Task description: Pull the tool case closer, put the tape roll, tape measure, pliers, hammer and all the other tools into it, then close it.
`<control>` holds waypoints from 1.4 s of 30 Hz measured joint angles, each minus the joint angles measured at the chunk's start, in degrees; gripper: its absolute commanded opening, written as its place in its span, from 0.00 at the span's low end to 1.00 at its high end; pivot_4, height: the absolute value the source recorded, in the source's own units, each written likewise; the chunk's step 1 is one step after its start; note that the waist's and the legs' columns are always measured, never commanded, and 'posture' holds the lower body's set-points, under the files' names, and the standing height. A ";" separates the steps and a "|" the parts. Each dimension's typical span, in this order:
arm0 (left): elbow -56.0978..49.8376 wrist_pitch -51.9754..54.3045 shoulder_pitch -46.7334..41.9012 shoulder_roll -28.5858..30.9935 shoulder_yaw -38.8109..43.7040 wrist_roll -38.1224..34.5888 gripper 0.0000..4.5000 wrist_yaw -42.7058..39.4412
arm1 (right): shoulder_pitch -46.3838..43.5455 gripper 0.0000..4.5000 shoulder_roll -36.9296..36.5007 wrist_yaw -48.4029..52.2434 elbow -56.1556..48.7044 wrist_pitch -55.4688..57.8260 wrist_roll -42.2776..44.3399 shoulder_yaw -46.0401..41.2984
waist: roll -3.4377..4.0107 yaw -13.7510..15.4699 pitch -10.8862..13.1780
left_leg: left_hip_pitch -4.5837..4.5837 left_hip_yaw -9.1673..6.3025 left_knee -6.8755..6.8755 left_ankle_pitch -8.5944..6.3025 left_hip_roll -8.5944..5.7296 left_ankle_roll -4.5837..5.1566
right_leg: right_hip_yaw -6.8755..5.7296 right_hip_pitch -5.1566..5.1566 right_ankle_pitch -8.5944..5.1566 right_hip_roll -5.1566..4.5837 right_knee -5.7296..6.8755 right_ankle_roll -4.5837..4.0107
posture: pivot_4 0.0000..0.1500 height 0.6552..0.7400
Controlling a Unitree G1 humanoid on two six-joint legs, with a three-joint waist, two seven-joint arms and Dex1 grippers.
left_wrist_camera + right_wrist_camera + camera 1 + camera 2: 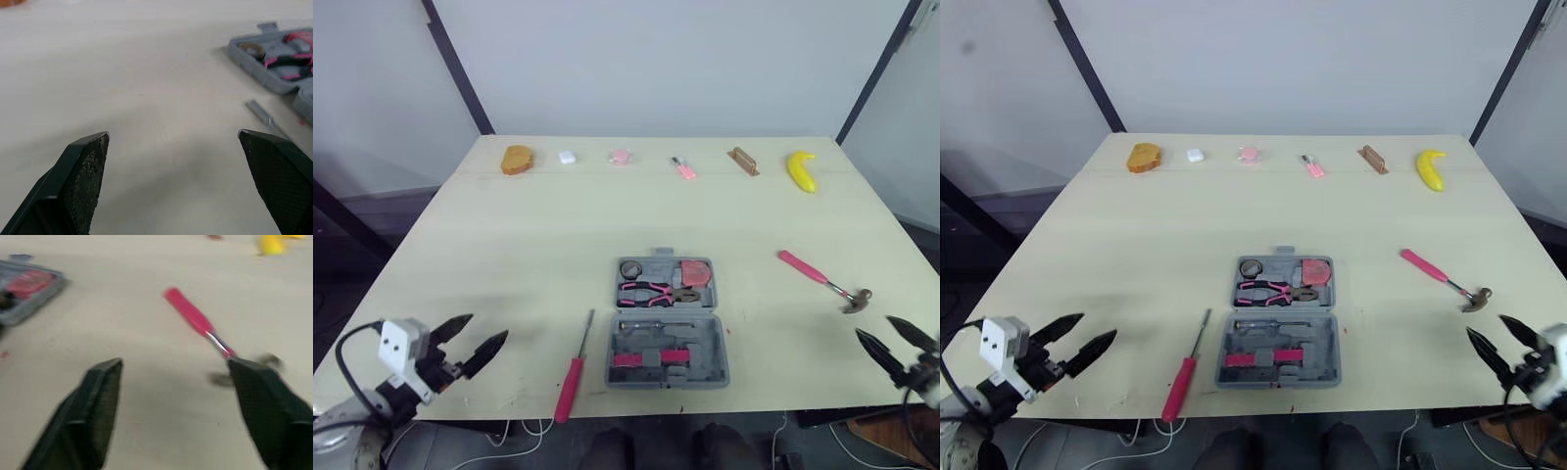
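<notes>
Bench (509, 245), near edge: left gripper (487, 328) and right gripper (874, 327), black textured fingers spread, empty. Red-handled screwdriver (573, 377) beside open grey moulded tool case (705, 345), mid-front, holding pink-gripped pliers (651, 292). Pink-handled hammer (813, 274) toward right edge. Far edge: curved yellow banana (802, 170).

Hammer (193, 318), 3 o'clock of tool case (276, 73): head blurred. Case cut off by left wrist view's edge. At 12 o'clock, pink item (683, 168): too small to identify.
</notes>
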 measured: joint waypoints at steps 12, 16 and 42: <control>-1.56 -0.90 6.19 -2.81 2.67 -0.55 1.00 1.01 | 2.77 1.00 -1.18 3.97 14.87 -5.87 1.77 -5.84 | 0.02 0.09 -0.10 | 0.05 0.07 0.01 0.00 0.04 0.00 | 0.09 0.02 -0.01 0.00 -0.05 0.00 | 1.00 1.00; -7.41 1.00 9.36 -5.74 2.30 -1.86 1.00 2.42 | 3.34 1.00 -1.90 8.17 11.17 -3.41 3.96 -4.00 | 0.09 -0.02 -0.15 | 0.06 0.09 0.00 0.00 0.10 0.00 | 0.14 0.02 -0.01 0.00 -0.06 0.01 | 1.00 1.00; -31.45 9.07 1.55 0.32 -10.87 -4.95 1.00 2.13 | -26.36 1.00 -11.86 0.13 18.19 8.39 -7.58 15.57 | 0.19 1.22 -0.16 | 0.06 0.16 0.14 0.02 -0.06 0.00 | 0.19 0.07 0.01 0.19 -0.02 0.00 | 1.00 1.00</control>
